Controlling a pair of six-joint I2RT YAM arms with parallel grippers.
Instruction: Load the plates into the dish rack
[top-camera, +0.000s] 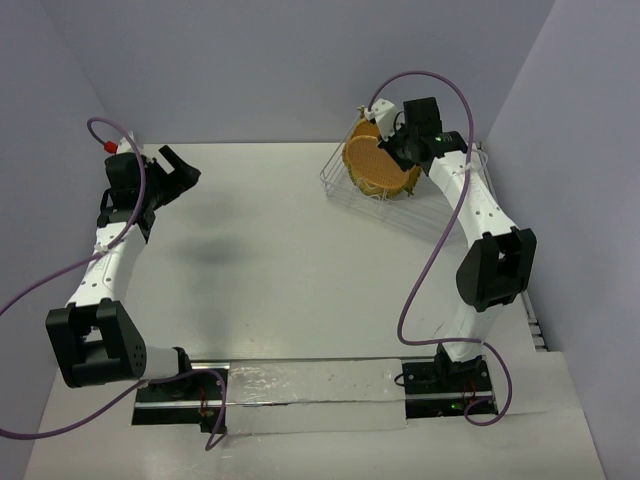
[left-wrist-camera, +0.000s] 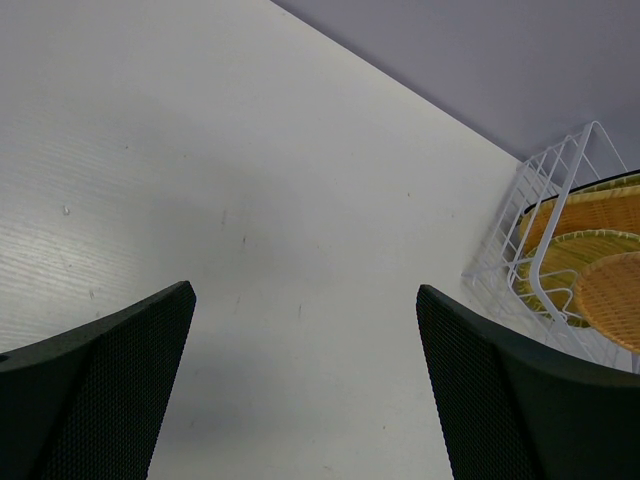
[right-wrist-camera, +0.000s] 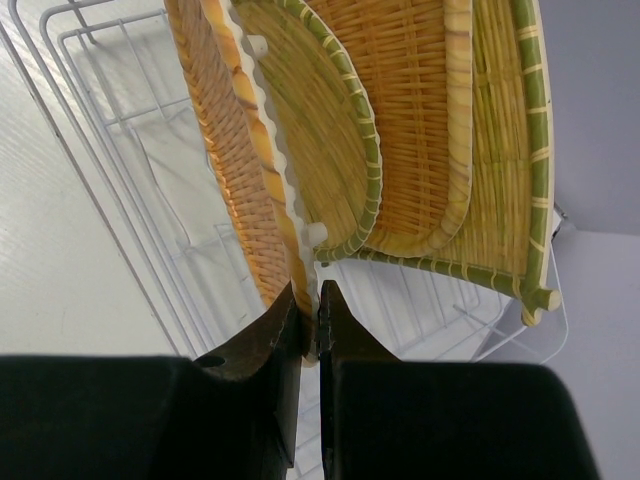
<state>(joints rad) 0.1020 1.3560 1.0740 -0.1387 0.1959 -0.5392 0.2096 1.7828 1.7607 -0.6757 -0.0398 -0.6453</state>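
The dish rack stands at the back right of the table, a white wire frame with woven plates standing on edge in it. In the right wrist view my right gripper is shut on the lower rim of an orange plate. Beside that plate stand a green-rimmed yellow plate, an orange plate and a larger yellow plate. My left gripper hangs open over the left of the table, nothing between its fingers. From there the rack shows at the right.
Grey walls close the table at the back and both sides. The rack sits near the right wall. White rack wires run just left of the held plate. A strip of tape lies between the arm bases.
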